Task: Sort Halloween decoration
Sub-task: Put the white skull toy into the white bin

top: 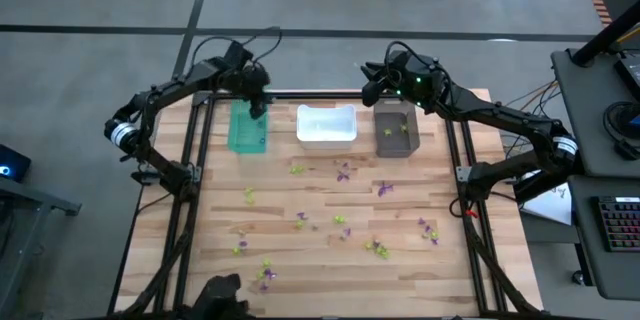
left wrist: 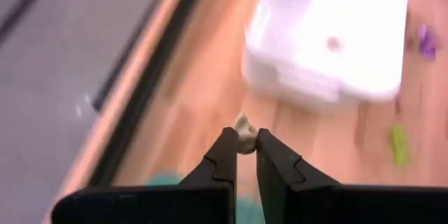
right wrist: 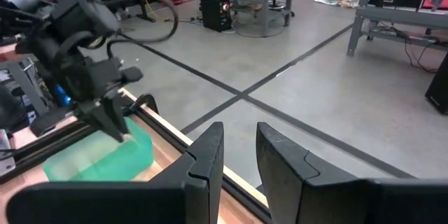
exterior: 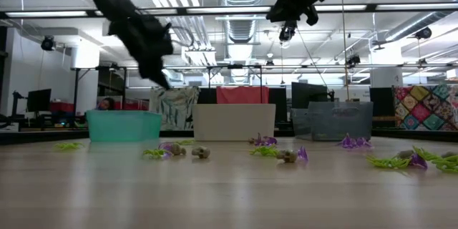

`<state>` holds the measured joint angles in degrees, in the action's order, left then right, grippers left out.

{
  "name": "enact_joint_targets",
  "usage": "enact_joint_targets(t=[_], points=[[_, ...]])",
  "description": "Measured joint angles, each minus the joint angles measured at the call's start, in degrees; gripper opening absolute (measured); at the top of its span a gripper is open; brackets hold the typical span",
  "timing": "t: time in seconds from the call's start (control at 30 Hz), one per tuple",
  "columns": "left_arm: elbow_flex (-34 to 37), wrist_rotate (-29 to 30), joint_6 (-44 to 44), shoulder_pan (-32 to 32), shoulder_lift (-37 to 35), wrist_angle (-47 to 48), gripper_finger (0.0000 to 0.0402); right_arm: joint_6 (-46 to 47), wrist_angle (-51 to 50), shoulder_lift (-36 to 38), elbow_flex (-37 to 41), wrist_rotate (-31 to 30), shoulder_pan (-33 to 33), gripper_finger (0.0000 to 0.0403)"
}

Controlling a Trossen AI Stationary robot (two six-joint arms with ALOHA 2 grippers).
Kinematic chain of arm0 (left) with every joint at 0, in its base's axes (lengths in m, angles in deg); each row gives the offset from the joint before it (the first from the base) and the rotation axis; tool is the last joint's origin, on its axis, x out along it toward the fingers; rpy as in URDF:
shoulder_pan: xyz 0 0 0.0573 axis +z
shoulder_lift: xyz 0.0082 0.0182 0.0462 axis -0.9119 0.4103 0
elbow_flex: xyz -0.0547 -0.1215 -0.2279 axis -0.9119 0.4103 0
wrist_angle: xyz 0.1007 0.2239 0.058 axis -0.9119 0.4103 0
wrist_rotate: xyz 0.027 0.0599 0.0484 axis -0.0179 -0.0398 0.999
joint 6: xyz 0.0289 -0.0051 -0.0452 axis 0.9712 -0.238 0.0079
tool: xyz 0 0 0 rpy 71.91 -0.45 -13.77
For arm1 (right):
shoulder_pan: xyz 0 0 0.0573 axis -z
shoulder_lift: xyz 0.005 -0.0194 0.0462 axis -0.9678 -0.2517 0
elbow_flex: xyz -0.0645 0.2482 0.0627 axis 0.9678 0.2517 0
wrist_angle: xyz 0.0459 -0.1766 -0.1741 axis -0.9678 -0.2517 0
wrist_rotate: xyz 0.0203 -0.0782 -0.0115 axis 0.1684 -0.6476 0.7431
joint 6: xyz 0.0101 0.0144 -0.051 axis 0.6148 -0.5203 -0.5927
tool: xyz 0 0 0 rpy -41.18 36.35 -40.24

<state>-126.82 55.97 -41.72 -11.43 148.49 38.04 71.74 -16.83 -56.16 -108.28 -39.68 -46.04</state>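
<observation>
Scattered across the near half of your table [top: 300,260], the Halloween decoration [top: 340,222] lies loose in purple, green and pale bits. Farther back, your left gripper [left wrist: 243,143] hangs above the teal bin [top: 247,128], jaws pinched on one pale trinket [left wrist: 244,133]. Your right gripper [right wrist: 239,157] hovers over the brown bin [top: 397,132], fingers slightly apart, holding nothing. Between them sits the white bin [top: 326,125].

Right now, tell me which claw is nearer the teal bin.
Left. The left claw hangs above the teal bin, by its far right corner. The right claw hangs across the table, by the far edge of the brown bin.
</observation>
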Motion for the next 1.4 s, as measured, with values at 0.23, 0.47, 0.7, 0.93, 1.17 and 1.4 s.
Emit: enact_joint_targets(t=[0.23,0.47,0.7,0.93,1.17,1.4], points=[[-7.65,-2.55,-7.95,-6.99,4.18,-7.40,0.0003,-2.06,-0.08,0.05,-2.07,0.50,-0.02,0.0075],[-8.02,-2.27,-12.07,-14.50,7.06,-8.76,0.0003,-5.53,-2.29,0.11,-4.43,2.12,-0.07,0.0075],[-7.38,9.25,-13.94,-18.33,9.75,-9.01,0.0005,-7.51,-4.72,0.13,-4.75,4.58,-0.34,0.0075],[-7.67,9.09,-15.63,-18.80,13.34,-8.71,0.0029,-9.60,-6.61,0.16,-4.66,4.74,-0.39,0.0075],[-7.67,7.64,-15.54,-18.93,13.68,-8.96,0.0080,-9.92,-7.43,0.16,-4.66,5.17,-0.39,0.0075],[-7.74,7.59,-15.86,-18.93,12.82,-8.82,0.0114,-6.91,-13.04,0.16,-4.64,9.39,-3.11,0.0075]])
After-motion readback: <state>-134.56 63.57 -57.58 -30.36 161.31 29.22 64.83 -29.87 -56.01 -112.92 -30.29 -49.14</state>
